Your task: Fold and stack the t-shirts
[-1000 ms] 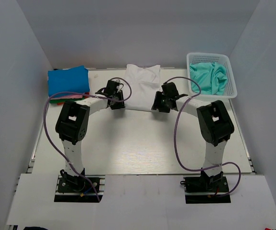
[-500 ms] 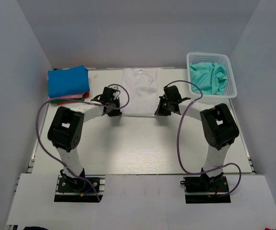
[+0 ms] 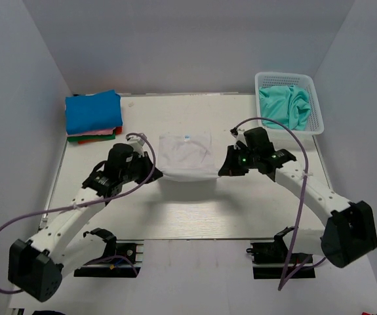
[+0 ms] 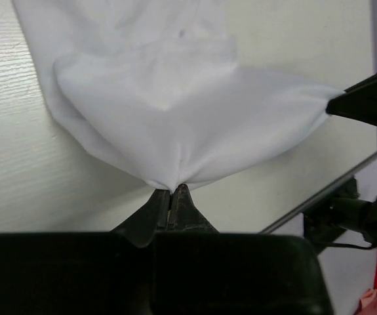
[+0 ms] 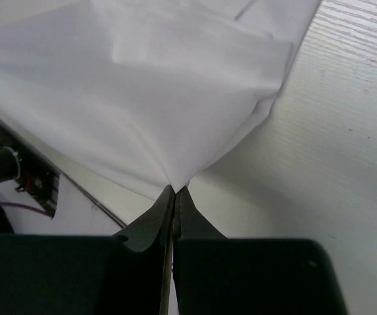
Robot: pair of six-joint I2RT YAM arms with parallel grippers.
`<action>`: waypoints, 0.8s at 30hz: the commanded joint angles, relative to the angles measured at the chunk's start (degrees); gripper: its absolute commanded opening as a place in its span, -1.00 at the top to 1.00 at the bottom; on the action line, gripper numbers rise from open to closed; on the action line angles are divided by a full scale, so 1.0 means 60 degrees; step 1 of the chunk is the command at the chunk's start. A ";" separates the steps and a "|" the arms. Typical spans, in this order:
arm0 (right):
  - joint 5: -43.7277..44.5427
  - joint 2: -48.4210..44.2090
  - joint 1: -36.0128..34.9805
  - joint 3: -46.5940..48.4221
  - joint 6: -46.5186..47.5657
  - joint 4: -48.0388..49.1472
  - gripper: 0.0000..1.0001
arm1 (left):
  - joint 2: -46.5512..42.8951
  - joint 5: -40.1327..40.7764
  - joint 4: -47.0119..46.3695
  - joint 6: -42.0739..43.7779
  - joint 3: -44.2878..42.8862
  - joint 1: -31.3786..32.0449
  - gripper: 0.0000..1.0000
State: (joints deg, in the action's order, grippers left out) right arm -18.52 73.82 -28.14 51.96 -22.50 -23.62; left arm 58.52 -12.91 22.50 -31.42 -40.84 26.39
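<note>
The white t-shirt (image 3: 186, 155) hangs stretched between my two grippers above the table's middle, its far part resting on the table. My left gripper (image 3: 155, 172) is shut on its near left corner; the pinch shows in the left wrist view (image 4: 172, 188) under the white cloth (image 4: 181, 118). My right gripper (image 3: 222, 170) is shut on its near right corner; the pinch shows in the right wrist view (image 5: 176, 189) under the cloth (image 5: 149, 98). A folded stack with a blue t-shirt (image 3: 94, 111) on top lies at the back left. A teal t-shirt (image 3: 285, 105) lies crumpled in the basket.
The white lattice basket (image 3: 313, 128) stands at the back right. Pink, red and green edges (image 3: 91, 135) show under the blue shirt. Purple cables loop from both arms. White walls close in the table on three sides.
Both grippers have pulled back toward the near side and lifted, holding the white t-shirt's corners. The shirt has moved from the back of the table to its middle.
</note>
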 commanded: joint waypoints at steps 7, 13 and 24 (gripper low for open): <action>-0.0326 -0.0807 0.0062 0.0933 0.0280 -0.0444 1.00 | -0.1273 0.0319 0.0717 -0.0374 -0.0619 0.0069 1.00; -0.0151 0.0496 0.0149 0.2148 0.0059 -0.0327 1.00 | 0.0013 0.2250 0.1317 -0.0111 -0.1951 0.0069 1.00; 0.0276 0.3676 0.0720 0.5470 0.0264 -0.1292 1.00 | 0.3205 0.4754 0.1376 -0.0242 -0.4235 -0.0165 1.00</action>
State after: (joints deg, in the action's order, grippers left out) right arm -17.02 92.18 -25.43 79.24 -22.02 -28.21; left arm 74.17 6.74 29.82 -33.32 -61.14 25.93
